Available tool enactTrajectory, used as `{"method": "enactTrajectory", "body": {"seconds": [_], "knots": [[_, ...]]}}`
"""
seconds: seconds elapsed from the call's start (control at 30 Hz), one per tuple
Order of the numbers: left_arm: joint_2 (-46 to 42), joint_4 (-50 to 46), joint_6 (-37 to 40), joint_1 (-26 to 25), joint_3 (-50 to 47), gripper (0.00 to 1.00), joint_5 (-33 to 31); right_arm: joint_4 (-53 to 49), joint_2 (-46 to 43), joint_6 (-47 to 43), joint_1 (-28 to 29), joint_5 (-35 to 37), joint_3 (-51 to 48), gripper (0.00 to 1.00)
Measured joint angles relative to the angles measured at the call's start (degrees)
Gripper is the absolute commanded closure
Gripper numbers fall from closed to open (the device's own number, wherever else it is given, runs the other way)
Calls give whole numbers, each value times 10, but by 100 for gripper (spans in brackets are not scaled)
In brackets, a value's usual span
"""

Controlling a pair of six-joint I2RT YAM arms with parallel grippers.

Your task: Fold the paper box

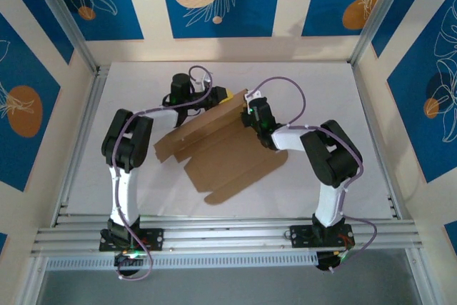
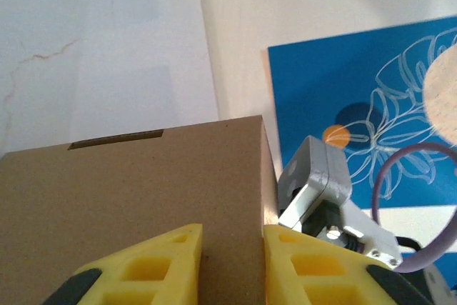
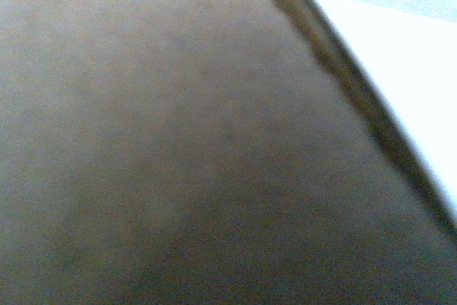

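The paper box [image 1: 221,151] is a brown creased cardboard sheet lying mostly flat mid-table, with its far edge raised as a wall. My left gripper [image 1: 223,96] reaches over that far edge. In the left wrist view its yellow fingers [image 2: 164,255] stand either side of a strip of the cardboard wall [image 2: 143,191], which fills the gap between them; the left gripper [image 2: 232,230] is partly open. My right gripper [image 1: 250,113] sits against the raised wall's right end. Blurred brown cardboard [image 3: 178,141] lies very close in the right wrist view, hiding the fingers.
The white tabletop [image 1: 321,91] has free room right of and behind the sheet. Aluminium rails [image 1: 228,233] run along the near edge by the arm bases. The right arm's grey wrist housing [image 2: 321,191] is close beside my left fingers.
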Motion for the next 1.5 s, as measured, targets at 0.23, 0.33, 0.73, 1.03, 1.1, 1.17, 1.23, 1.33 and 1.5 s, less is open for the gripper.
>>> {"method": "enactTrajectory", "body": {"seconds": [0.23, 0.33, 0.73, 1.03, 1.1, 1.17, 1.23, 1.33, 1.5], "knots": [[-25, -1, -8, -7, -15, 59, 2, 35, -39, -37, -21, -137, -61, 100], [-35, -9, 14, -7, -10, 58, 7, 53, -43, -44, -26, -208, -75, 98], [58, 42, -3, -14, 33, 61, 19, 12, -39, -78, -38, -333, -55, 92], [66, 59, -3, -24, 32, 70, 4, 4, -36, -88, -30, -315, -50, 80], [66, 65, -5, -27, 32, 71, -3, 5, -36, -90, -28, -307, -50, 75], [66, 68, -8, -28, 32, 73, -8, 4, -35, -92, -25, -303, -47, 71], [66, 73, -12, -30, 32, 74, -10, 0, -34, -90, -23, -298, -40, 68], [68, 83, -26, -33, 32, 76, -21, -5, -28, -89, -21, -285, -30, 66], [76, 133, -73, -35, 23, 77, -47, -18, -20, -78, -18, -249, -14, 75]]}}
